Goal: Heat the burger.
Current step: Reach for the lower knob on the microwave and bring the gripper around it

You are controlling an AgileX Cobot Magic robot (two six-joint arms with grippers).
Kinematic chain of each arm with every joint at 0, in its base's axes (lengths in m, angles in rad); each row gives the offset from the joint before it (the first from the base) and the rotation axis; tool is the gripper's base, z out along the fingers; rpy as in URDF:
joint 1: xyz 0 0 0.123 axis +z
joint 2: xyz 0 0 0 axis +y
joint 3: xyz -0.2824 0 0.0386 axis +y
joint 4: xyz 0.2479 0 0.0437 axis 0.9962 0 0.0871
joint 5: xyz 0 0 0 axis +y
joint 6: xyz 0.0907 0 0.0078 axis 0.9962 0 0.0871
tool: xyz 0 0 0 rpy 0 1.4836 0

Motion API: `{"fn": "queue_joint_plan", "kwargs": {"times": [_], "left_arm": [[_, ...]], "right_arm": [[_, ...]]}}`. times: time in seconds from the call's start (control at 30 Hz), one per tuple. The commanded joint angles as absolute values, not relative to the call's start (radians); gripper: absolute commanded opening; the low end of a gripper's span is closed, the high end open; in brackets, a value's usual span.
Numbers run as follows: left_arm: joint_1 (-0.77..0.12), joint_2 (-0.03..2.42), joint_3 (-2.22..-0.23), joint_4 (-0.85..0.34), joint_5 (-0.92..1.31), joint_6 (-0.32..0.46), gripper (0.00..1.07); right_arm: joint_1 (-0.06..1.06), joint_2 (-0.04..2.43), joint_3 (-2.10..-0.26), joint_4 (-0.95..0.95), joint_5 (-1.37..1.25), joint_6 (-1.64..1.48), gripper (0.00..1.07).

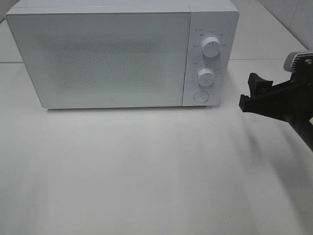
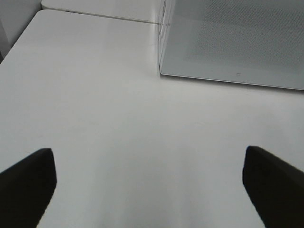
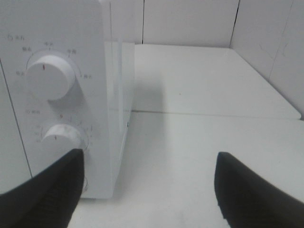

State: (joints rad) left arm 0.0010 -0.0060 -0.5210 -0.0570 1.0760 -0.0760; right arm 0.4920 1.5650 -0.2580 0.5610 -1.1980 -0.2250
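Although the burger is what needs heating, it shows nowhere; it may sit behind the closed frosted door of the boxy white microwave oven (image 1: 98, 54), but I cannot tell. I reckon it is soft, light and apt to slide apart in layers, so best cradled low from both sides. There is one oven, two round white dials (image 1: 211, 46), one round button (image 1: 200, 96) and two grippers. To the oven's right hovers the black right gripper (image 1: 248, 92), jaws spread, empty. The black left gripper (image 2: 148, 166) gapes wide over the white tabletop (image 2: 118, 95).

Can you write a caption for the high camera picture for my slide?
Closed white box-shaped microwave on a white table, with the black right hand open to its right.
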Motion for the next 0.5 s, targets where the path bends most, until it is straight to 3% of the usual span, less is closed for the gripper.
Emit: {"fn": "queue_joint_plan", "kwargs": {"times": [0.03, 0.3, 0.5], "left_arm": [[0.002, -0.027, -0.521, -0.058, 1.068, -0.074, 1.00], [0.002, -0.027, -0.521, -0.058, 1.068, -0.074, 1.00], [0.002, -0.027, -0.521, -0.058, 1.068, -0.074, 1.00]], "right_arm": [[0.598, 1.613, -0.299, 0.705, -1.331, -0.316, 0.78], [0.742, 1.710, -0.408, 0.825, -1.344, -0.418, 0.76], [0.772, 1.772, -0.486, 0.864, -1.344, -0.442, 0.76]]}}
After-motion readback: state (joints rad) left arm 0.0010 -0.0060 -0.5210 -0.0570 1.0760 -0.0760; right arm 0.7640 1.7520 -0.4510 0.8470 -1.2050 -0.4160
